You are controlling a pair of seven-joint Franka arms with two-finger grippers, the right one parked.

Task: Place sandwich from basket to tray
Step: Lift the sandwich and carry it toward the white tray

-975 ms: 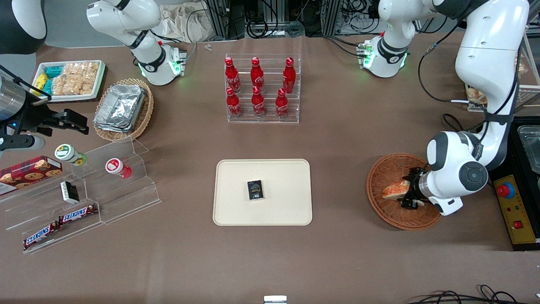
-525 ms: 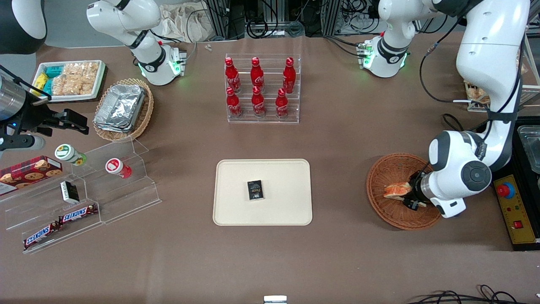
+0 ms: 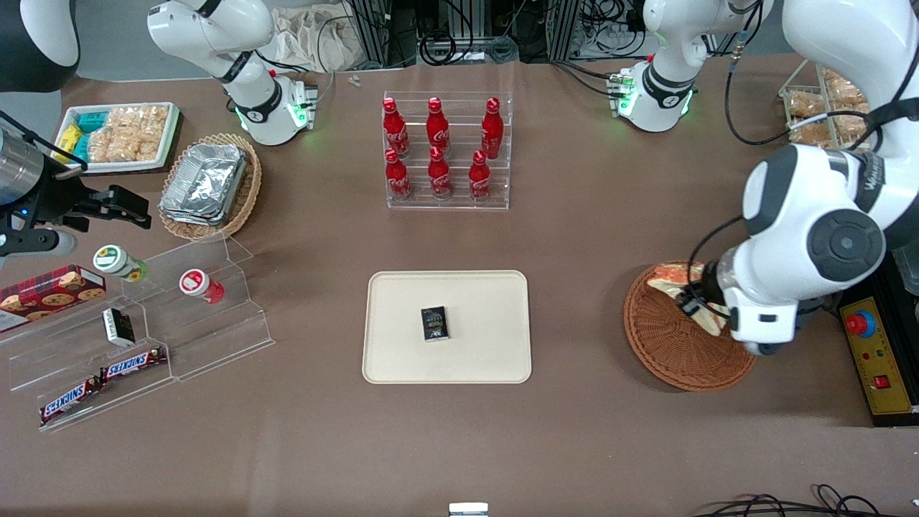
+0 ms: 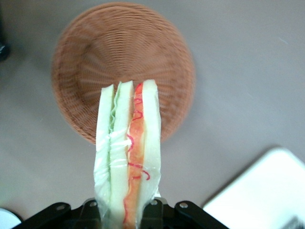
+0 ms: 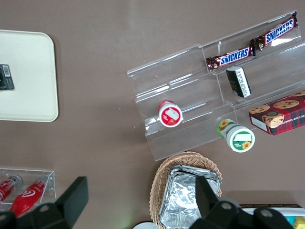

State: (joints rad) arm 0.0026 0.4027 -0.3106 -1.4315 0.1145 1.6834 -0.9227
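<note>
I've got the gripper (image 4: 125, 210) jaws clamped on the sandwich (image 4: 127, 152), hanging above the basket (image 3: 675, 345) near the tabletop's working-arm edge; slippery wrap could slide out before the tray (image 3: 488, 301).

The left arm's gripper (image 3: 698, 305) hangs above the table, fingers (image 4: 153, 208) apparently clamped on something.

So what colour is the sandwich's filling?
The sandwich, held in the tool, shows orange-red and pale green layers, clearest in the left wrist view.
</note>
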